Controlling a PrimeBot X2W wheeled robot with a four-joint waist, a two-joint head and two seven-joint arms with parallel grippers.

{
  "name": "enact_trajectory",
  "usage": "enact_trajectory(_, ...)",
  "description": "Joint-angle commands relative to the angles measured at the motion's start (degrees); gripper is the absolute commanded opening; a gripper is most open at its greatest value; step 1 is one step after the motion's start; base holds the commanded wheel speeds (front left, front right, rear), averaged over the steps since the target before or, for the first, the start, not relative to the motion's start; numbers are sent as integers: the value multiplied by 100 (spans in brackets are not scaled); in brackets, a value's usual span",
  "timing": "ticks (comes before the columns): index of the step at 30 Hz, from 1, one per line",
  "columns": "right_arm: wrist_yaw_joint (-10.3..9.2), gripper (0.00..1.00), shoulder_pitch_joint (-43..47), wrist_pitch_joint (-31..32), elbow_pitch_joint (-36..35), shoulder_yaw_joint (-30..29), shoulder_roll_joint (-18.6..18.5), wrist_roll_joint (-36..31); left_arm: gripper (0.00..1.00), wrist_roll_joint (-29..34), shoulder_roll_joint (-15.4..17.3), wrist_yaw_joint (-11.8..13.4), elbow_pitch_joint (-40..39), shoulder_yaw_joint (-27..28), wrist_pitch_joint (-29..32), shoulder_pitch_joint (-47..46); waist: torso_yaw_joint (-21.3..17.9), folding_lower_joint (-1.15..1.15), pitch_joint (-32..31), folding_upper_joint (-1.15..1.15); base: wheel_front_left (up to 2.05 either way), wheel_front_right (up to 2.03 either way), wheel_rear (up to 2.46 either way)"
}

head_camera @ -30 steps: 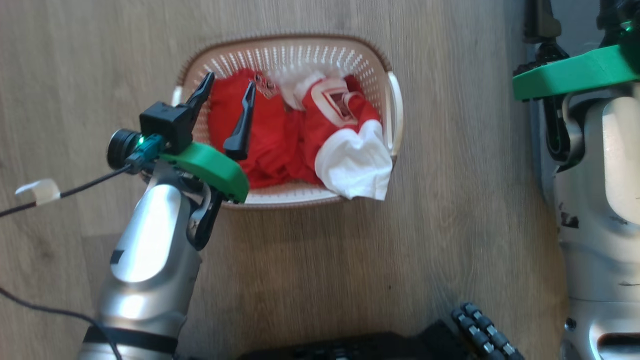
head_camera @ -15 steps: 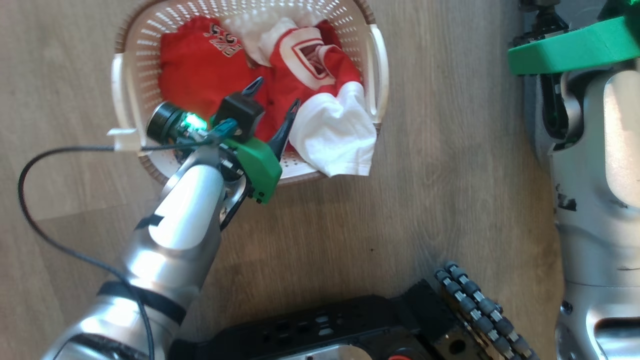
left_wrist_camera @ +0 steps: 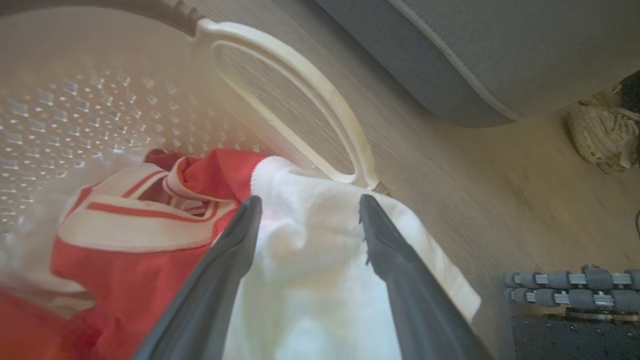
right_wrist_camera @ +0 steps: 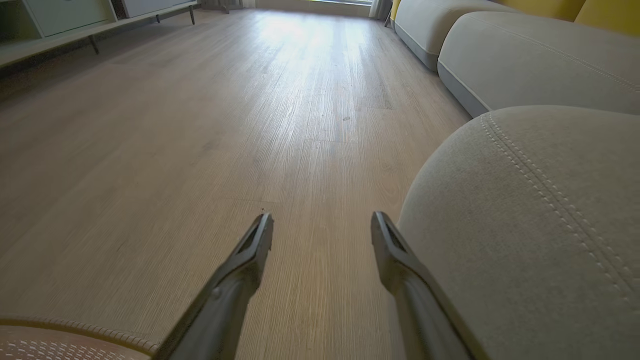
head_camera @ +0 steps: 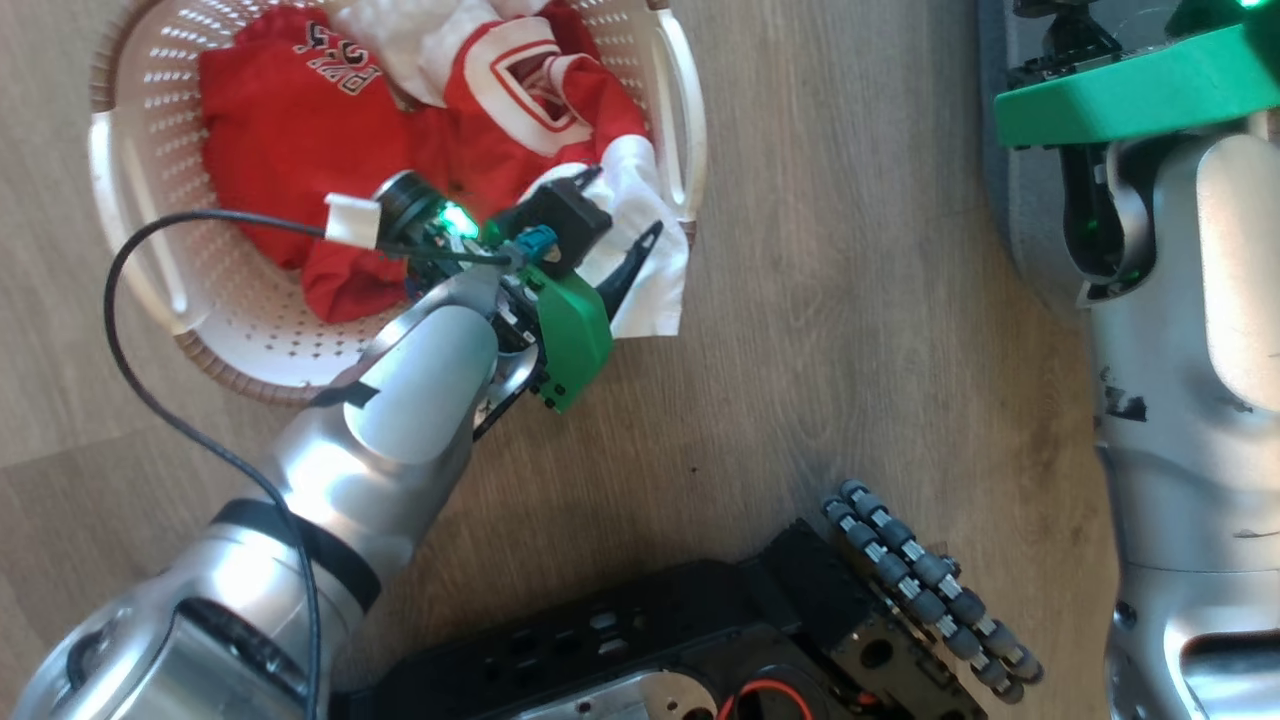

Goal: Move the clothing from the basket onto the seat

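The spread left end effector (left_wrist_camera: 308,200) points straight at the clothing's (head_camera: 290,130) white sleeve (left_wrist_camera: 310,280) on the basket (head_camera: 230,368) rim; the right end effector (right_wrist_camera: 322,215), also spread, is well apart.

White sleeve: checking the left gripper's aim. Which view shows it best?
Left wrist view: the open left gripper frames the white sleeve, close up. Head view hides part behind that gripper; right wrist view faces floor and seat.
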Motion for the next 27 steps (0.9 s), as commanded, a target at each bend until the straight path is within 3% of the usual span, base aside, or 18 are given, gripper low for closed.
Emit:
enact_trajectory(1,-1,100,99,-37,-161,66,75,77,100,-239,119,-6,-54,-184,-55,-55,-90,0,72,0,0,0,0)
enact_trajectory(7,-1,100,113,-37,-181,161,76,263,100,-813,319,-7,287,-816,-55,-355,-336,0,236,0,0,0,0)
enact_trajectory(17,-1,100,229,-37,-154,68,76,234,100,-1380,208,-7,508,-1380,-55,-583,-395,0,289,0,0,0,0)
enact_trajectory(18,-1,100,239,-37,-153,57,76,235,0,-1436,209,-7,496,-1370,-55,-598,-393,0,289,0,0,0,0)
enact_trajectory(27,-1,100,153,-37,-97,71,76,240,0,-1557,427,-7,211,-1086,-55,-564,-346,0,32,0,0,0,0)
